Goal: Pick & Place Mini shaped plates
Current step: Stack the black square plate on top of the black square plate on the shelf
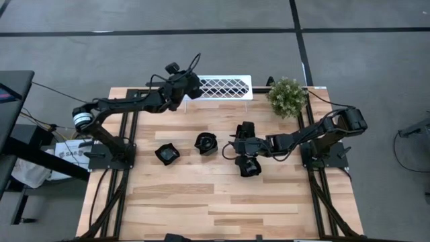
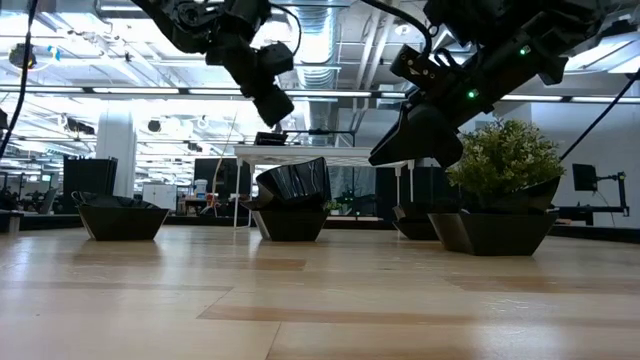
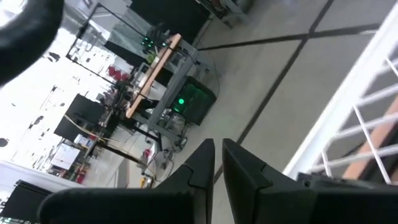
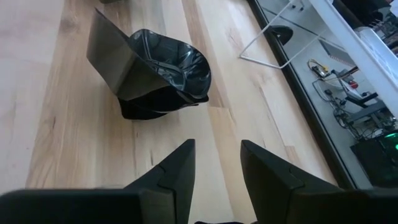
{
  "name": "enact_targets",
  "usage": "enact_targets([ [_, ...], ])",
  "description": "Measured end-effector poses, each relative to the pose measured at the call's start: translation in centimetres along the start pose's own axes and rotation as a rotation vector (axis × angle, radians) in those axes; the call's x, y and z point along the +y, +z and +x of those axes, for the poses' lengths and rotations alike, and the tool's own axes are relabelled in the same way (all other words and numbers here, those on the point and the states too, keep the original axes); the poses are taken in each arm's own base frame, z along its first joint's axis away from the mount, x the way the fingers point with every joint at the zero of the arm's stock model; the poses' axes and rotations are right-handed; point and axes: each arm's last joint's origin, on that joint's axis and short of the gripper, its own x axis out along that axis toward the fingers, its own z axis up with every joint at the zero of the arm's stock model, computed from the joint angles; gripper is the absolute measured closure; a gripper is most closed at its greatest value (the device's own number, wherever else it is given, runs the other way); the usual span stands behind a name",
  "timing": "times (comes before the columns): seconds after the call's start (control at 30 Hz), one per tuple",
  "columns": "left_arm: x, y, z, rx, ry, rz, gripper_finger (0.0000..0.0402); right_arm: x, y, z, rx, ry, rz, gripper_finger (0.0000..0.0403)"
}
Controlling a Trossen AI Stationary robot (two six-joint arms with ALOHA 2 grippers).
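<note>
My right tool [image 4: 214, 163] hovers empty, fingers apart, above the tabletop [image 1: 201, 195] facing stacked mini plates [image 4: 155, 74]. My left tool [image 3: 214, 163], fingers nearly together, is raised by the white rack [image 1: 225, 87].

Six plates, best count: plate [image 1: 167, 154], second plate [image 1: 248, 167] partly hidden, plus two stacks of two. Two arms: left arm [image 1: 127, 104], right arm [image 1: 316, 131]. One rack [image 1: 225, 87]. One plant [image 1: 287, 96]. One table [image 1: 222, 202].

Rack [image 3: 367, 118] cut off at edge
</note>
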Motion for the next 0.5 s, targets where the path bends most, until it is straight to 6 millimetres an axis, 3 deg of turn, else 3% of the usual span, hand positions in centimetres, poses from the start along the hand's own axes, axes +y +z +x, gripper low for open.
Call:
enact_targets([
  [0.5, -0.01, -0.46, 0.58, 0.047, 0.033, 0.06, 0.0368, 0.01, -0.01, -0.01, 0.001, 0.001, -0.001, 0.028],
])
